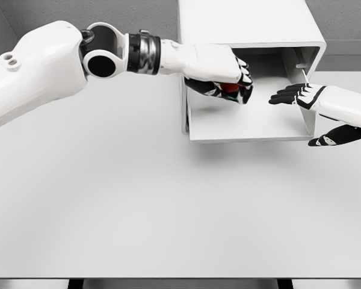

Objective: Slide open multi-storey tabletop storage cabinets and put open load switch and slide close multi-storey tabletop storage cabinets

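I'm looking down on the smooth white counter [168, 205]. At its far edge stands the boxy white cabinet [246, 21], matte, with its drawer [246, 123] slid out toward me. My left arm stretches level across from the left, and the left robot hand [225, 75] hovers over the drawer, dark fingers curled around a small red switch [230, 88]. The right robot hand [310, 99] is at the drawer's right wall, fingers spread, gripping nothing.

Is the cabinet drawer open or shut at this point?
Open. The drawer is slid out of the white cabinet, its floor exposed, with the left hand holding a red object over it.
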`<state>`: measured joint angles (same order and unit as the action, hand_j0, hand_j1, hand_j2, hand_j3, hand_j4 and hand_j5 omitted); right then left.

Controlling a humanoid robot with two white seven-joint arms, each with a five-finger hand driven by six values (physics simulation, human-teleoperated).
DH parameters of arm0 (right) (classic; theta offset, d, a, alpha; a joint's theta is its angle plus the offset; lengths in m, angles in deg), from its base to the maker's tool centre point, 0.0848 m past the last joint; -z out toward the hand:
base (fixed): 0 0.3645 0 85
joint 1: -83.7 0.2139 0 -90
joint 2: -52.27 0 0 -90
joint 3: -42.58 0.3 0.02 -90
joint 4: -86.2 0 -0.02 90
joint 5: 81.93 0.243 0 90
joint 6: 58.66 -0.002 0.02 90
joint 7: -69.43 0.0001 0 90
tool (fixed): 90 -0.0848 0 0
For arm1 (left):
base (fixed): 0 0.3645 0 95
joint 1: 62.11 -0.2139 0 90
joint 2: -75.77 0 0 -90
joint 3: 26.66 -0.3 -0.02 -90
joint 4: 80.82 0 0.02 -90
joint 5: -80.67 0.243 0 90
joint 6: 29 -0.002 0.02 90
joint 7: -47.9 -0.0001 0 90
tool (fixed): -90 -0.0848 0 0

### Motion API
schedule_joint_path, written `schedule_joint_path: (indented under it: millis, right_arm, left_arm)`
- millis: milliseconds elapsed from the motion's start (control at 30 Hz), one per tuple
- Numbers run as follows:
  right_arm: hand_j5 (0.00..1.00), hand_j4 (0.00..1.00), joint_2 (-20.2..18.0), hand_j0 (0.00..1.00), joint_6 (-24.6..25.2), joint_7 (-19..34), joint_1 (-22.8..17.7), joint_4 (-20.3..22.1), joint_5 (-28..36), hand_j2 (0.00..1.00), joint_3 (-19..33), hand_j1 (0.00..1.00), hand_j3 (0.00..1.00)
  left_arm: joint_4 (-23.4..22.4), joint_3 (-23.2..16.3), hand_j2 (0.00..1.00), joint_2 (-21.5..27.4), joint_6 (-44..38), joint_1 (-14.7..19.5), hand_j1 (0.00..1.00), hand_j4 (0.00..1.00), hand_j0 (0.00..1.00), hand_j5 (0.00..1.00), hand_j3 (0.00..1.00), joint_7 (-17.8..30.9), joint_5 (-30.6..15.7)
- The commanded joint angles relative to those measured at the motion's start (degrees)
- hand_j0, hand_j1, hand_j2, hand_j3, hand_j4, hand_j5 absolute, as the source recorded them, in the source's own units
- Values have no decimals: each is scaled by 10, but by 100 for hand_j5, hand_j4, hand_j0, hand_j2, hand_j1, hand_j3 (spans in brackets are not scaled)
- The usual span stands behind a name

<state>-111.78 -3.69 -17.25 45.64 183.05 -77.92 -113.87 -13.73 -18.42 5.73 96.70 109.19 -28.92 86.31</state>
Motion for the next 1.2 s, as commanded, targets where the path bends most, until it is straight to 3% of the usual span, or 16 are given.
schedule_joint_path:
  millis: [0, 100, 267, 500, 1000, 1067, 1167]
  right_arm:
    - [100, 100, 0, 100, 0, -1, 0, 0, 4, 100, 1, 100, 100]
    - [100, 100, 0, 100, 0, 0, 0, 0, 4, 100, 1, 100, 100]
    - [100, 100, 0, 100, 0, 0, -2, 0, 4, 100, 1, 100, 100]
    - [100, 100, 0, 100, 0, 0, -3, 0, 4, 100, 1, 100, 100]
    - [100, 100, 0, 100, 0, -1, -9, 0, 4, 100, 1, 100, 100]
    - [100, 100, 0, 100, 0, -1, -9, 0, 4, 100, 1, 100, 100]
    - [100, 100, 2, 100, 0, -1, -11, 0, 4, 100, 1, 100, 100]
  left_arm:
    - [-4, 3, 68, -1, -7, 0, 68, 68, 68, 68, 68, -5, 2]
    - [0, 4, 75, 0, -7, 0, 75, 75, 75, 75, 75, -6, 2]
    - [3, 4, 100, 0, -7, 0, 100, 100, 100, 100, 100, -7, 2]
    - [14, 7, 100, 3, -7, -4, 100, 100, 100, 100, 100, -7, -1]
    - [109, 34, 100, 68, -7, -13, 100, 100, 100, 100, 100, -19, -17]
    - [132, 35, 100, 75, -7, -13, 100, 100, 100, 100, 100, -19, -27]
    - [205, 43, 100, 125, -7, -14, 100, 100, 100, 100, 100, -19, -48]
